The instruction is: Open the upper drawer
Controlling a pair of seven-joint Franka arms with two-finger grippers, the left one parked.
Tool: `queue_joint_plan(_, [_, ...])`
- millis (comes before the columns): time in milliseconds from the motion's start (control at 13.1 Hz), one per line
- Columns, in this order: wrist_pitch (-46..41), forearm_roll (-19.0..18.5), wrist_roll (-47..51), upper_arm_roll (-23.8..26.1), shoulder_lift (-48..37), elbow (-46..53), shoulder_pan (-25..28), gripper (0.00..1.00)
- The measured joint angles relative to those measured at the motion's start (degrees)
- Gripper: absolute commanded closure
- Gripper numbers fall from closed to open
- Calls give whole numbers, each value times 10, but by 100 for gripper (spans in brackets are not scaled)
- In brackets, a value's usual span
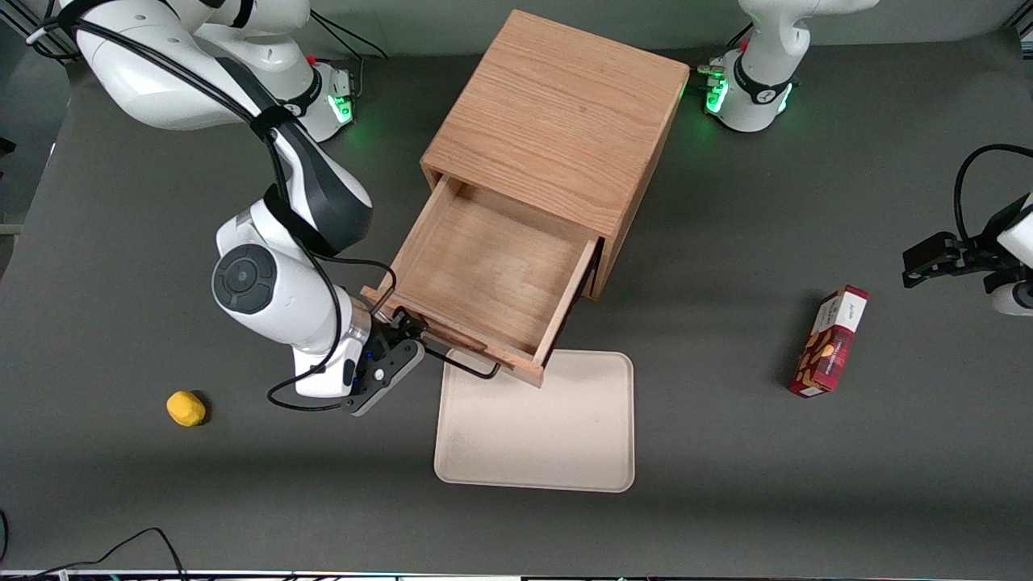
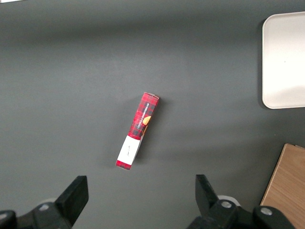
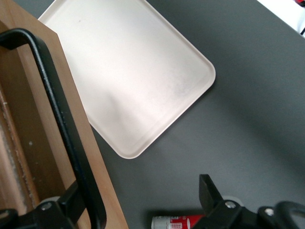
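The gripper (image 1: 401, 339) is sitting at the upper drawer (image 1: 484, 274)'s wire handle (image 3: 62, 124), jaws standing wide around it. Pulling further is risking dragging the drawer out of the cabinet (image 1: 565, 113) onto the tray (image 1: 537, 424).

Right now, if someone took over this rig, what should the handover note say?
Gripper: open, fingers straddling the black wire handle of the upper drawer, not clamped on it.
Upper drawer: pulled well out of the oak cabinet, nothing visible inside; its front overhangs the beige tray's edge.
Done: the drawer is open.
Left: probably only backing the gripper off the handle.
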Motion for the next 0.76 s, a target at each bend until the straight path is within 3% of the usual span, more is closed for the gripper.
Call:
queue_joint_plan(152, [-5,9,4,0,1,4,1,0])
queue_joint_plan(533, [-114,102,105,-1,-8,75,0,0])
queue_joint_plan(762, [-193,113,177,-5,-53,108,-5,0])
